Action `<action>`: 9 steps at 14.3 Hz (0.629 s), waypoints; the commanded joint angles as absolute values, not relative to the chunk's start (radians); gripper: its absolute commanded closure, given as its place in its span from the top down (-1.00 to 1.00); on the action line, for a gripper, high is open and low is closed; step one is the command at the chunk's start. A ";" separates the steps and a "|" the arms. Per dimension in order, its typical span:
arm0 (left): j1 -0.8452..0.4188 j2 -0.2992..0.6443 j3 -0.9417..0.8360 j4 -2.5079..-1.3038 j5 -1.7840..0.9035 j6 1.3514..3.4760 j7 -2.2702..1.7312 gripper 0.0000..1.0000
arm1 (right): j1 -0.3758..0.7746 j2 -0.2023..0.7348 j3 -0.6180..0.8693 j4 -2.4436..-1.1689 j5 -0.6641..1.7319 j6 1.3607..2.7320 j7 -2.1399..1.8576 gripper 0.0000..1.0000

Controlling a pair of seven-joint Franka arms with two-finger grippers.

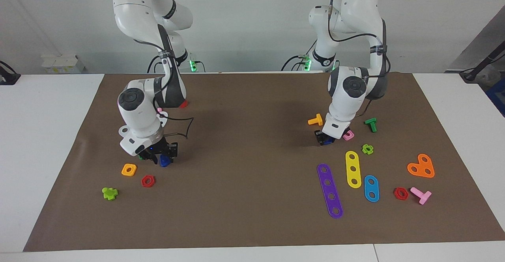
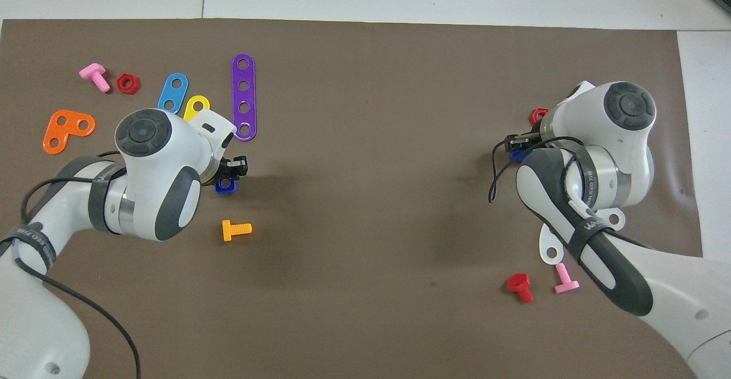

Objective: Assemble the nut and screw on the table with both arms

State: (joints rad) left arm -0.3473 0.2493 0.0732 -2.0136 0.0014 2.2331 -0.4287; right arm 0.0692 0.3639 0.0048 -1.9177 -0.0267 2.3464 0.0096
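Observation:
The dark-blue screw (image 1: 165, 161) is between the fingers of my right gripper (image 1: 161, 155), low over the brown mat (image 1: 244, 143) at the right arm's end; in the overhead view it shows as a blue bit (image 2: 517, 153) under that gripper (image 2: 517, 141). The dark-blue square nut (image 2: 225, 185) lies at the tip of my left gripper (image 2: 233, 169), which is down at the mat at the left arm's end. In the facing view the nut (image 1: 327, 142) peeks out under that gripper (image 1: 324, 137).
An orange square nut (image 1: 129, 169), a red hex nut (image 1: 148, 181) and a green piece (image 1: 109, 193) lie beside the screw. An orange bolt (image 1: 315, 120), a pink nut (image 1: 348, 135), a green bolt (image 1: 371, 124) and coloured strips (image 1: 330, 191) surround the nut.

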 commanded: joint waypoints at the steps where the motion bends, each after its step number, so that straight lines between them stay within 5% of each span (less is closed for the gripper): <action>1: -0.354 0.301 0.086 -1.852 -0.003 2.091 -0.419 -1.00 | 0.066 0.337 0.008 -1.936 -0.009 2.321 0.003 -0.05; 6: -0.347 0.307 0.087 -1.790 -0.006 2.052 -0.417 -1.00 | 0.066 0.330 0.008 -1.937 -0.011 2.283 0.002 -0.32; 9: -0.345 0.308 0.087 -1.753 -0.009 2.014 -0.417 -1.00 | 0.066 0.328 0.008 -1.930 -0.012 2.270 0.002 -1.00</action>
State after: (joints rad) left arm -0.3465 0.2916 0.0823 -1.8065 0.0014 2.0648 -0.4287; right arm 0.0692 0.3539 0.0048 -1.9176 -0.0266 2.2856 0.0096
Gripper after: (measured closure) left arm 0.533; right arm 0.811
